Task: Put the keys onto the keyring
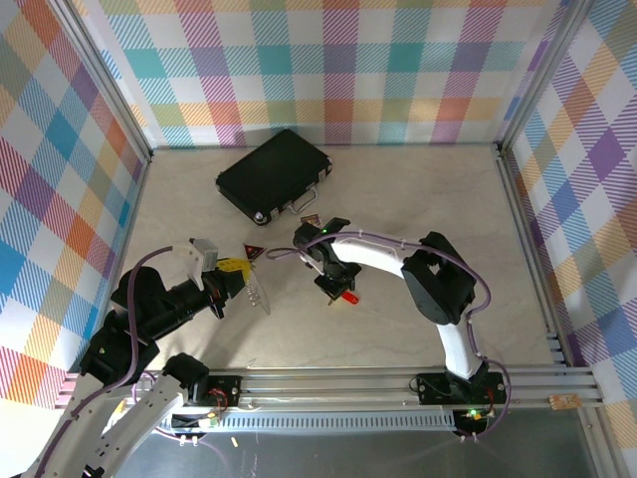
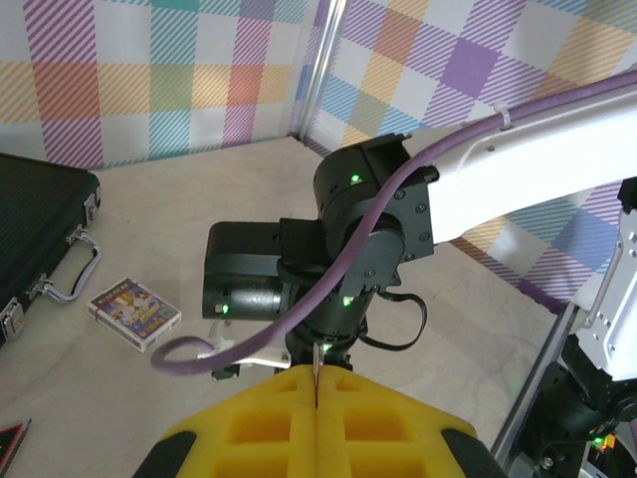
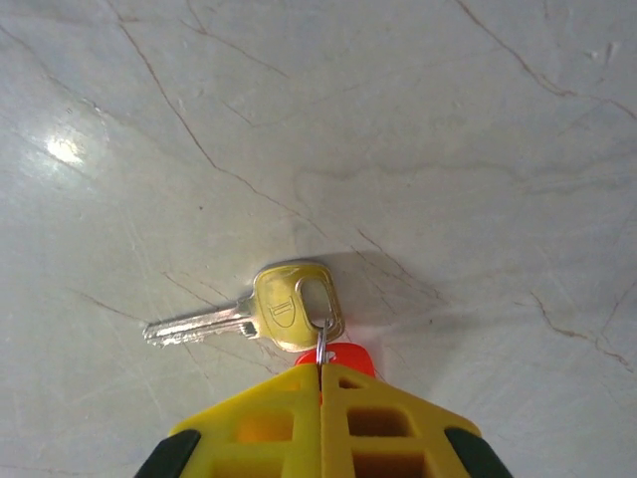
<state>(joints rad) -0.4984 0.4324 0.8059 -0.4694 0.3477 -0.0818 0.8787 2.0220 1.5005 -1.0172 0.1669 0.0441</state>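
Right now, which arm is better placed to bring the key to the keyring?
Probably right: the right gripper pinches the wire loop through the key; the left gripper is shut on the keyring.

No words can be read.
A small mark is seen on the key (image 3: 284,311), but it cannot be made out.

The counter (image 3: 478,149) is showing pale cream with thin brown veins. The walls (image 1: 338,70) are wearing plaid in pink, teal, orange, purple and yellow. Both the right tool (image 3: 320,370) and the left tool (image 2: 316,373) are showing bright yellow fingers. The key is gleaming brass-gold at the head and silver along the blade, with a bright red tag (image 3: 338,356) glowing beside it. The keyring (image 1: 263,292) is glinting silver-grey. The case (image 1: 276,174) is looking black with silver fittings. A purple cable (image 2: 249,349) is trailing over the white-and-black right arm (image 2: 518,169).
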